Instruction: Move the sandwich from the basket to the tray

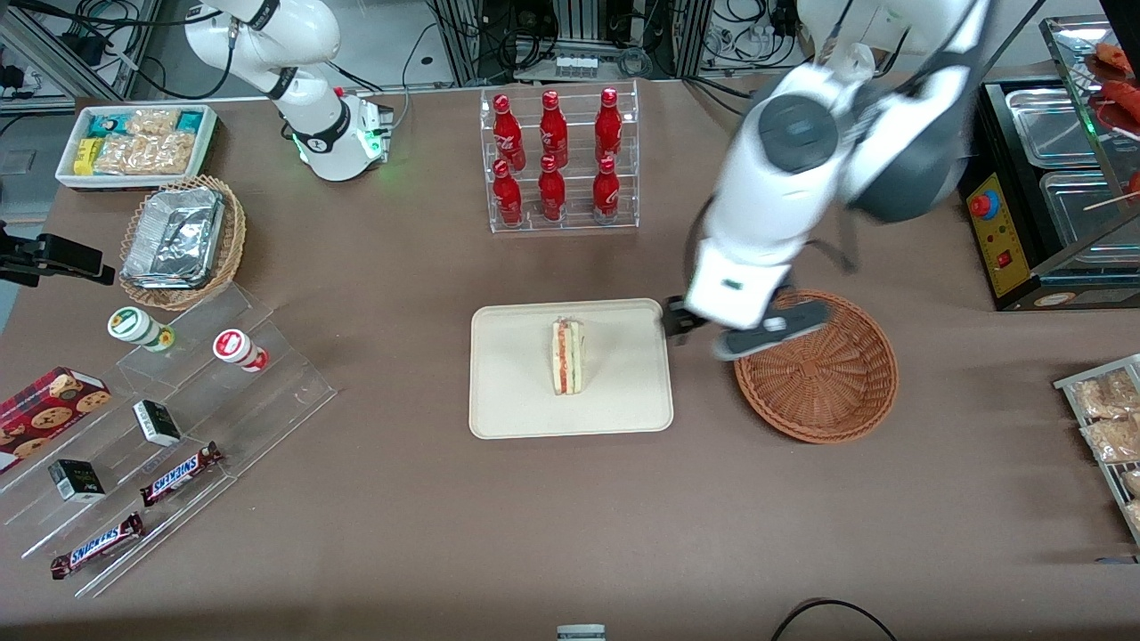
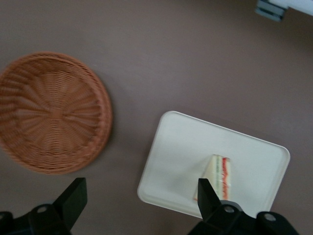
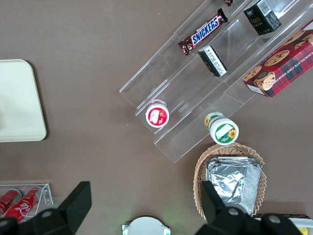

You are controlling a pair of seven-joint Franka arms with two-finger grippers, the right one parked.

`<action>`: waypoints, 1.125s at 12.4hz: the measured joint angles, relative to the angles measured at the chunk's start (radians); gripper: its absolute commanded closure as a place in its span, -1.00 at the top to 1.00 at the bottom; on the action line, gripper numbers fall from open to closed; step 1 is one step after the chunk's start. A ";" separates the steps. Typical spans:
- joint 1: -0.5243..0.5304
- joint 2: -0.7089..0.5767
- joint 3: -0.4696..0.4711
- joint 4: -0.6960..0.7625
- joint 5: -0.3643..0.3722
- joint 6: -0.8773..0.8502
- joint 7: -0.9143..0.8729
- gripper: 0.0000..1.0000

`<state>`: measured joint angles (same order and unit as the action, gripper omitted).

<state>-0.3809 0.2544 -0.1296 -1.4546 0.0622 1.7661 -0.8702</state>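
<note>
brown table (image 1: 401, 499): sandwich (image 1: 567, 357) lies on tray (image 1: 517, 418), basket (image 1: 815, 378) empty; gripper (image 2: 142, 208) open above, job looks finished.

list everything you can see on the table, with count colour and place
sandwich: 1, white bread with orange-red and green layers, on the tray
tray: 1, cream-beige, table centre
basket: 1, reddish-brown wicker, beside the tray toward the working arm's end
cola bottles: 6, red, in a clear rack farther from the front camera than the tray
Snickers bars: 2, brown, on clear steps toward the parked arm's end
foil container: 1, silver, in a tan wicker basket
cookie box: 1, red plaid, beside the clear steps
snack bin: 1, white, holding packets
gripper: 1, black, open, above the table between basket and tray
</note>
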 measured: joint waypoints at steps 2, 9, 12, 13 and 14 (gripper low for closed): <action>0.069 -0.059 0.001 -0.006 -0.008 -0.087 0.104 1.00; 0.288 -0.241 0.003 -0.101 -0.038 -0.231 0.515 1.00; 0.338 -0.286 0.006 -0.114 -0.048 -0.257 0.628 1.00; 0.358 -0.295 0.007 -0.114 -0.054 -0.264 0.668 1.00; 0.381 -0.302 0.008 -0.114 -0.058 -0.270 0.711 1.00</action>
<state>-0.0002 -0.0472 -0.1214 -1.5688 0.0041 1.4961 -0.1594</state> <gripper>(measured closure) 0.000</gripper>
